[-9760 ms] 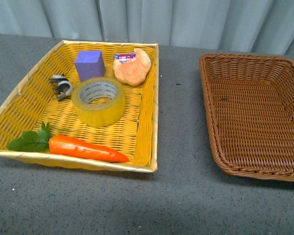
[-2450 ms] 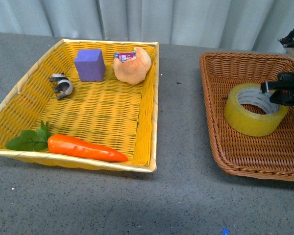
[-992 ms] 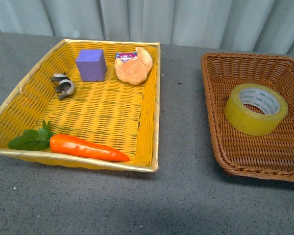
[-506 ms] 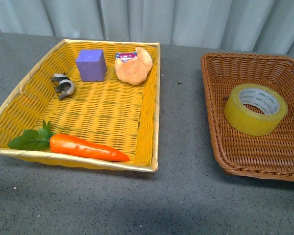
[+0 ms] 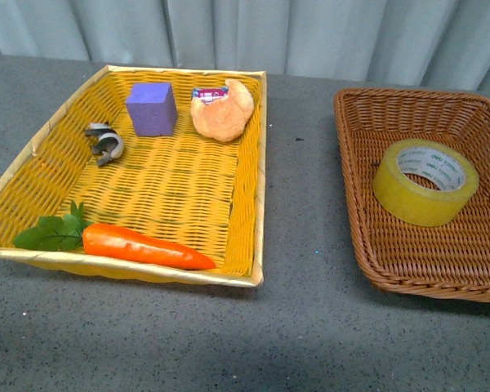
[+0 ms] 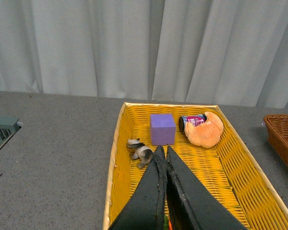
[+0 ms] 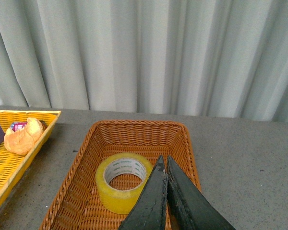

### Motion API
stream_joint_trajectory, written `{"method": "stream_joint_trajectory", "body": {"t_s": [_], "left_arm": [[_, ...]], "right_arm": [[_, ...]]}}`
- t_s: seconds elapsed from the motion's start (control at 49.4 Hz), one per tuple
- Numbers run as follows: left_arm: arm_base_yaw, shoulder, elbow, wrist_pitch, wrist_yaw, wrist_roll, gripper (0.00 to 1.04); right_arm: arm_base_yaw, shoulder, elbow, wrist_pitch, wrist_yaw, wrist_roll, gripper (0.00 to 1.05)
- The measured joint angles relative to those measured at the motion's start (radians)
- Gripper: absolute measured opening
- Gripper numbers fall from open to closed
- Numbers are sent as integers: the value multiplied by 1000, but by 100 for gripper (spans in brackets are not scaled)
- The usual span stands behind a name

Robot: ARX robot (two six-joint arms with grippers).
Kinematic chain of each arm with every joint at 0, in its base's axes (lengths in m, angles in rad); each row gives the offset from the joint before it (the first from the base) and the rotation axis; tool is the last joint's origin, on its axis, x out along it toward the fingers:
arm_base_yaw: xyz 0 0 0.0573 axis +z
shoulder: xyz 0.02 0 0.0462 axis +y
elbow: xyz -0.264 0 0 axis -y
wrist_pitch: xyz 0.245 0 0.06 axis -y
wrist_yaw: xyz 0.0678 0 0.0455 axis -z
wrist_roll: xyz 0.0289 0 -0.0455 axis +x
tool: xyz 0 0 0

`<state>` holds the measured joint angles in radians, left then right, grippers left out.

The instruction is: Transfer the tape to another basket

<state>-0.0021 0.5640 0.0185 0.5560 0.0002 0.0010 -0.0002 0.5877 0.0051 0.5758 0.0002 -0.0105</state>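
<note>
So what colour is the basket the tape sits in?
Dark brown wicker basket, holding the translucent yellow tape; the front view shows it best.

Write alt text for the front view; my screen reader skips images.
A yellow tape roll lies flat inside a brown wicker basket on the right. On the left, a yellow basket holds a carrot, purple block, croissant and small clip. No gripper shows.

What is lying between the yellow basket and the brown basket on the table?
Nothing: in the front view only bare grey table separates the yellow basket from the brown basket, which holds the tape.
</note>
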Motion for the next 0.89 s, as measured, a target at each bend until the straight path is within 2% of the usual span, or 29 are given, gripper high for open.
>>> {"method": "stream_joint_trajectory", "body": {"t_s": [0.344, 0.891], "left_arm": [[0, -197, 0, -187, 0, 0, 4], [0, -382, 0, -370, 0, 0, 4]], "right_arm": [[0, -206, 0, -194, 0, 0, 1], [0, -398, 0, -383, -1, 0, 1]]}}
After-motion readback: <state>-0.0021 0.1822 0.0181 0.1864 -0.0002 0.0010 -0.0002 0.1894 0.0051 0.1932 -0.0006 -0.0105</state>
